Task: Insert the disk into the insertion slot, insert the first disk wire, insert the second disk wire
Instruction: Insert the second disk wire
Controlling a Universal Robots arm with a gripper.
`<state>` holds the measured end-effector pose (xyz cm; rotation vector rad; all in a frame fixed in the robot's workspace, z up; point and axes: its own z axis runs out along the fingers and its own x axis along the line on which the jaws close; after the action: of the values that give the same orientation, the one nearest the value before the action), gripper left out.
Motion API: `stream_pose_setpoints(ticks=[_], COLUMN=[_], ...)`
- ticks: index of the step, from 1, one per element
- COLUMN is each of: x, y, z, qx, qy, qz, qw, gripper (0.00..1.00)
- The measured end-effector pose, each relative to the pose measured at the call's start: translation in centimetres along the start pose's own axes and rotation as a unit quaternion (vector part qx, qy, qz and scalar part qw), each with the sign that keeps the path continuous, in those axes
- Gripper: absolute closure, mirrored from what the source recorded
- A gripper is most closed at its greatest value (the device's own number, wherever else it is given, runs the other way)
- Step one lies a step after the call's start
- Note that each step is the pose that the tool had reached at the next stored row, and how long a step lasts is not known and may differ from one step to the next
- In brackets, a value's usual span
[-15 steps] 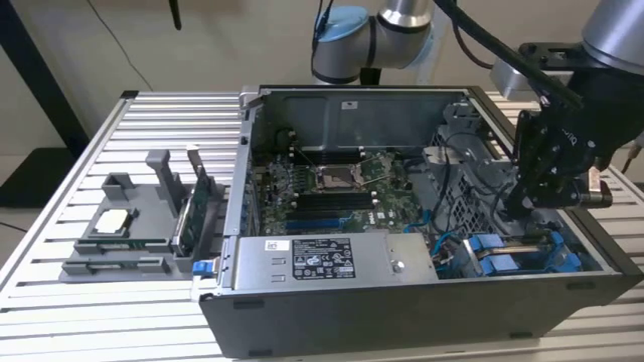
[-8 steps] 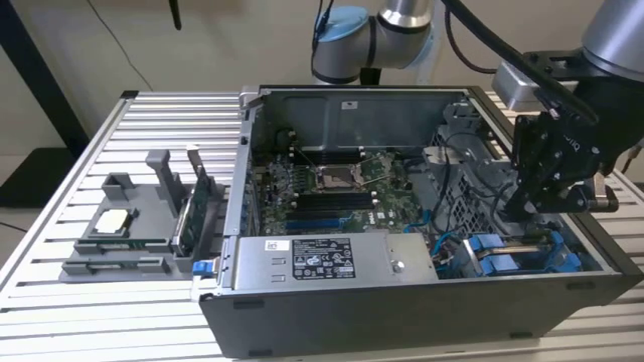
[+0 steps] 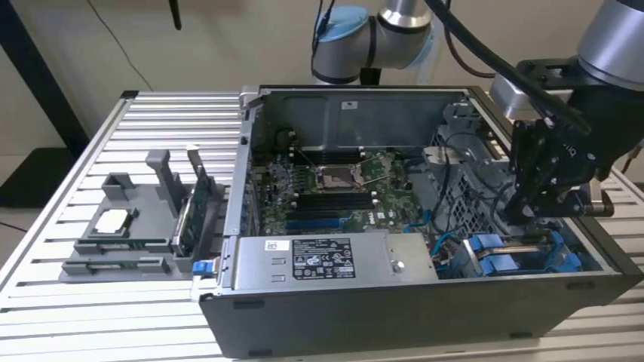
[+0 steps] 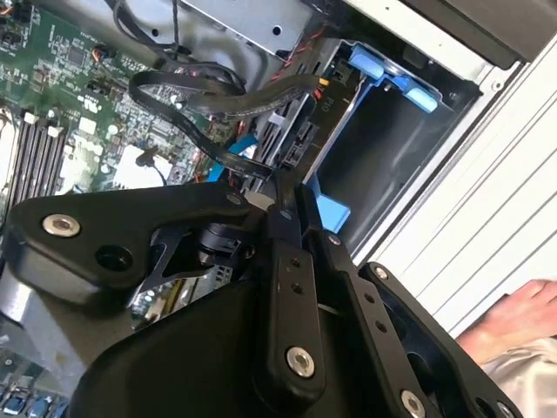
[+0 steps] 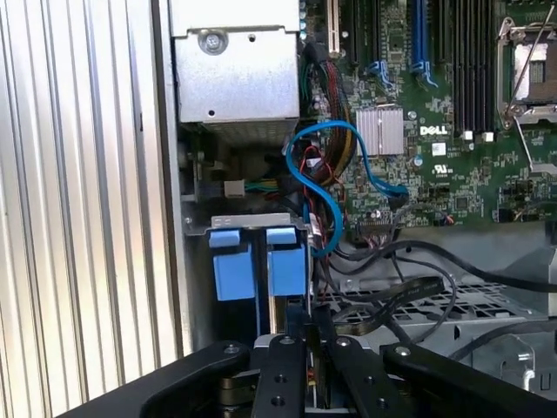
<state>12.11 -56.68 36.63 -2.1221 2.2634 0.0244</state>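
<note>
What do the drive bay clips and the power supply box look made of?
Drive bay clips: likely moulded plastic, uniform bright blue with a soft sheen. Power supply box: likely bare sheet metal, dull grey with folded edges and a screw head. Gripper sits just by the clips.

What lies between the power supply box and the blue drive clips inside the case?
In the first wrist view, a looping blue cable and a wire bundle lie between the power supply box and the blue clips.
</note>
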Motion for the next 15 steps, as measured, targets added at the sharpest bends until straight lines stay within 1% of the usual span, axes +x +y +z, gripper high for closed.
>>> stream_pose_setpoints(ticks=[2,11,15], x=[0.01,-0.02,0.02], y=[-0.11,-1.21,-1.4], z=[0.21,1.19,1.54], qx=[0.0007,0.0021,0.0032], qy=[-0.0008,-0.0036,-0.0042], qz=[0.0,0.0,0.0], qw=[1.0,1.0,1.0], gripper=[0.84,0.84,0.84])
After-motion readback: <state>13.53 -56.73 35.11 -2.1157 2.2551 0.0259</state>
